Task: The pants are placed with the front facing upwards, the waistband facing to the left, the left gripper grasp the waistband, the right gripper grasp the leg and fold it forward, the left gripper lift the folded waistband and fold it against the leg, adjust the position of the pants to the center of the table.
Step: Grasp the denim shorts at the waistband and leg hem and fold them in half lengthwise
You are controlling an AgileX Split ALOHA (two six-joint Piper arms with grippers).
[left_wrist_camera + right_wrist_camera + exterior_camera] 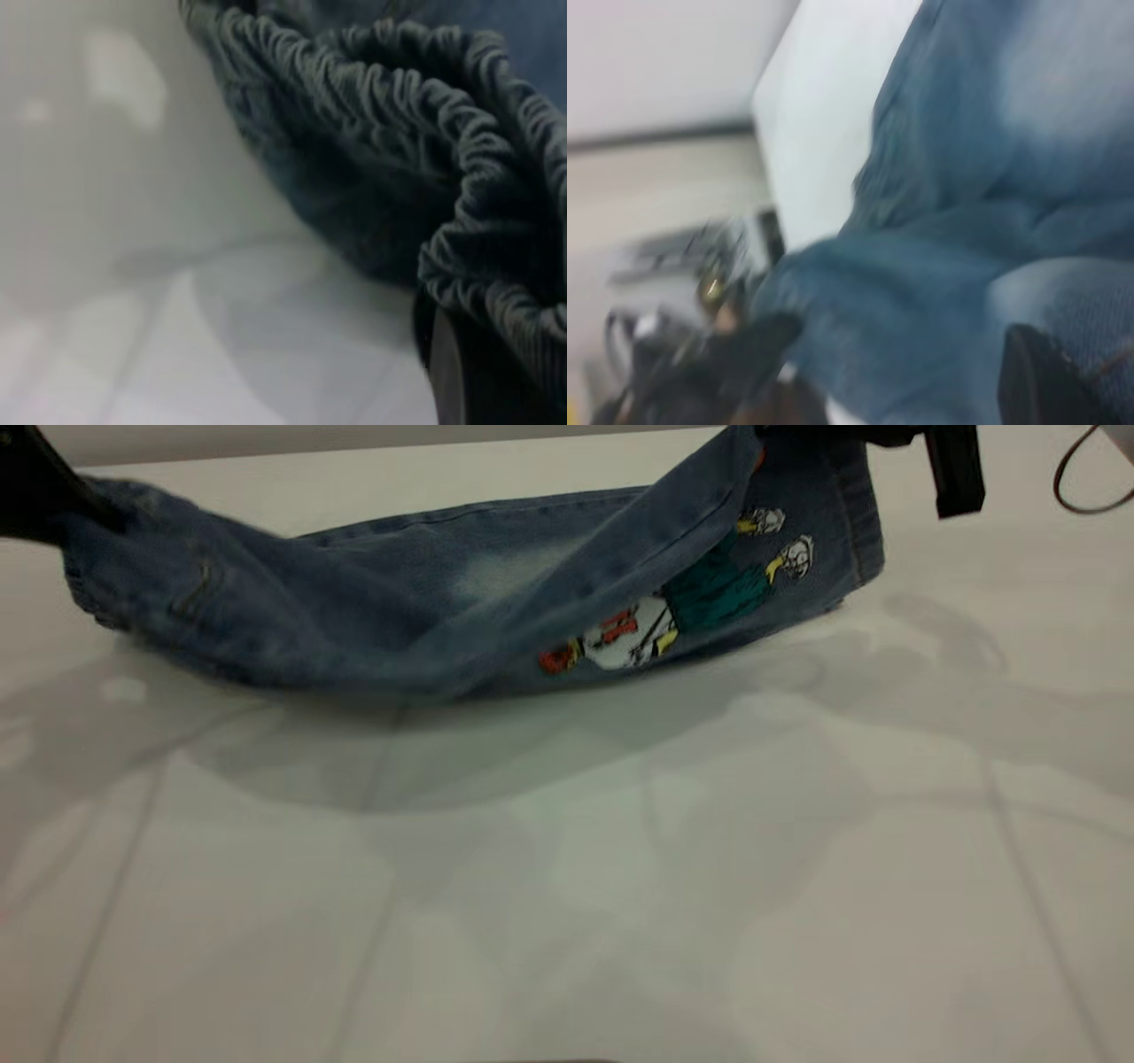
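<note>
The blue denim pants (372, 611) hang off the white table (567, 886) between my two grippers and sag in the middle, where they touch the tabletop. At the far left, my left gripper (64, 514) is shut on the ruched waistband (372, 115); one dark finger (443, 363) shows under the gathered band. At the far right, my right gripper (886, 436) is shut on the leg (797, 558) near its hemmed cuff. The leg's front face is turned toward the camera and shows a cartoon figure (682, 611). One right finger (1036, 381) presses on denim (992, 150).
A dark cable loop (1076, 487) hangs in the air at the far right. The table's far edge (354, 447) runs just behind the pants. The wide near half of the tabletop carries only shadows. The other arm's dark gripper (718, 354) shows farther off in the right wrist view.
</note>
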